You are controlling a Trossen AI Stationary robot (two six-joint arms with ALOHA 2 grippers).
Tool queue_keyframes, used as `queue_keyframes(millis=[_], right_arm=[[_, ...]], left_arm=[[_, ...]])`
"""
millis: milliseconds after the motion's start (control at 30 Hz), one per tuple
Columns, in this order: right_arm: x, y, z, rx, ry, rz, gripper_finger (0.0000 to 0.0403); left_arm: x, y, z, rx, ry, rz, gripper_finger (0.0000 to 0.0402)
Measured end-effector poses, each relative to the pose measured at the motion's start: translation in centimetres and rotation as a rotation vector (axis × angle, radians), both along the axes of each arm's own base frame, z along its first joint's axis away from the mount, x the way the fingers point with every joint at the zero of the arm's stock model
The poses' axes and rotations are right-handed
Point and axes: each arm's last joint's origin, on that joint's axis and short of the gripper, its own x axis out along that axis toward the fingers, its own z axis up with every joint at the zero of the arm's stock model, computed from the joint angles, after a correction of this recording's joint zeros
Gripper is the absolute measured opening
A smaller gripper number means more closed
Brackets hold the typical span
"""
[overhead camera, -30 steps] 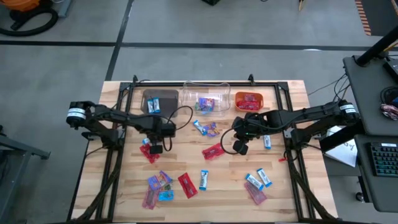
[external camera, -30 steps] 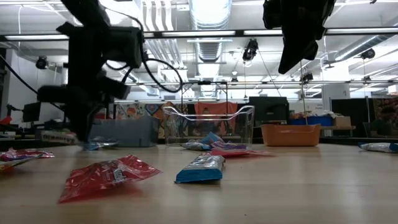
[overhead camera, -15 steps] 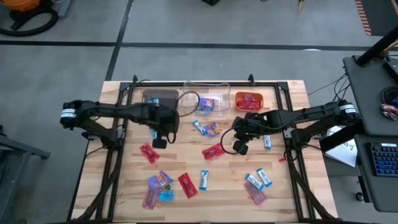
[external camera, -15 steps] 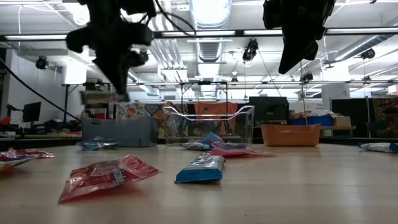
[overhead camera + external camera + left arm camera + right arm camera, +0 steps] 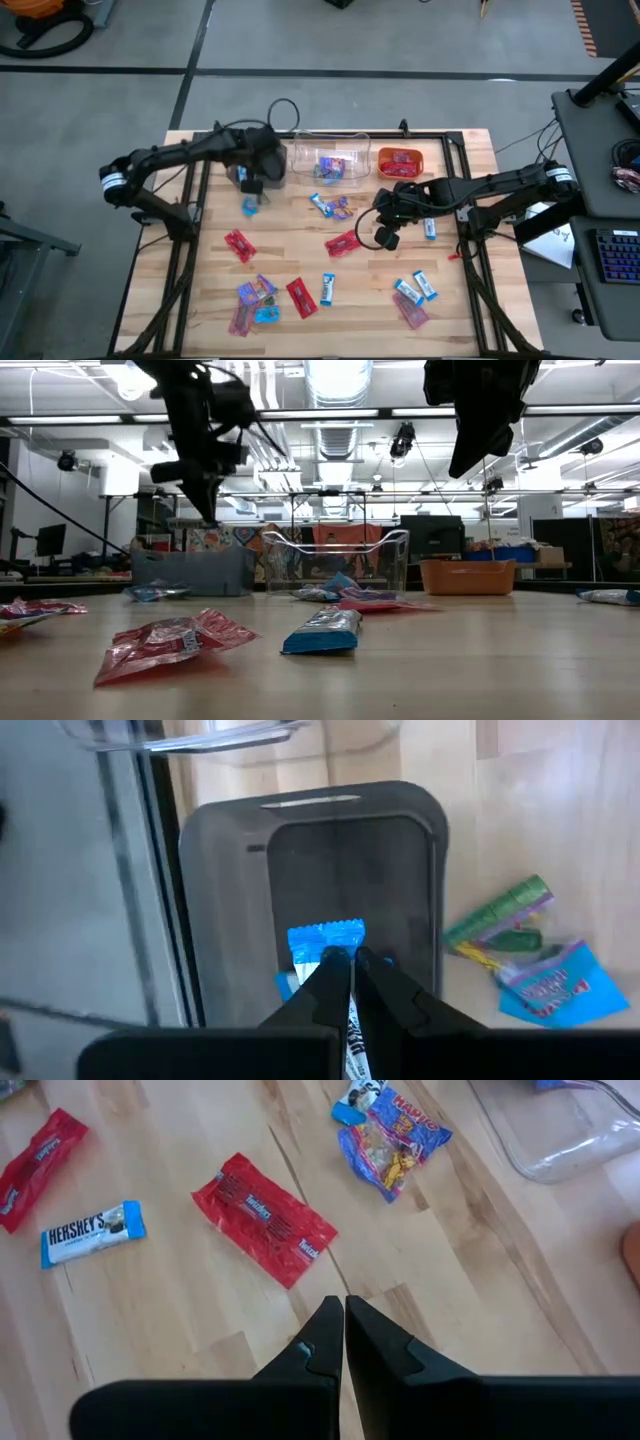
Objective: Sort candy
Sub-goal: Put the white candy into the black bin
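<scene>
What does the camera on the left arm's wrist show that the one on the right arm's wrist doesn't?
Only the left wrist view shows the dark grey bin and the left gripper, shut on a blue-and-white candy over that bin.

Only the right wrist view shows the empty, shut right gripper above the table, a red candy, a Hershey's bar and a Haribo pack.

Both show the wooden table, loose sweets and part of the clear bin.
</scene>
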Motion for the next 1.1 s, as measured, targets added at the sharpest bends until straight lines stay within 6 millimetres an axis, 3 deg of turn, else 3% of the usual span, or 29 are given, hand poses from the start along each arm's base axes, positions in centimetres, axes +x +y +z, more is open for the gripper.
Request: queue_keyframes(millis=[167, 267, 400, 500, 767, 1100], right_arm=[[0.0, 0.0, 0.0, 0.002, 0.000, -0.003, 0.0009], [0.0, 0.0, 0.0, 0.008, -0.001, -0.013, 0.0009], [0.0, 0.1, 0.0, 0.009, -0.001, -0.014, 0.0009], [0.0, 0.1, 0.0, 0.009, -0.001, -0.014, 0.0009], [0.0, 0.2, 0.0, 0.005, -0.001, -0.004, 0.0009], [0.0, 0.5, 0.0, 0.004, 0.000, 0.009, 0.0009]], left_arm=[[0.3, 2.4, -1.0, 0.002, -0.021, 0.037, 0.0000], [0.4, 4.2, -0.7, -0.042, -0.144, 0.276, 0.0000], [-0.2, 5.3, -0.9, -0.309, -0.320, 0.612, 0.0000], [0.1, 5.5, -1.5, -0.394, -0.419, 0.699, 0.0000], [0.0, 6.5, -2.4, -0.172, -0.440, 0.906, 0.0000], [0.2, 6.5, -2.3, -0.168, -0.462, 0.924, 0.0000]])
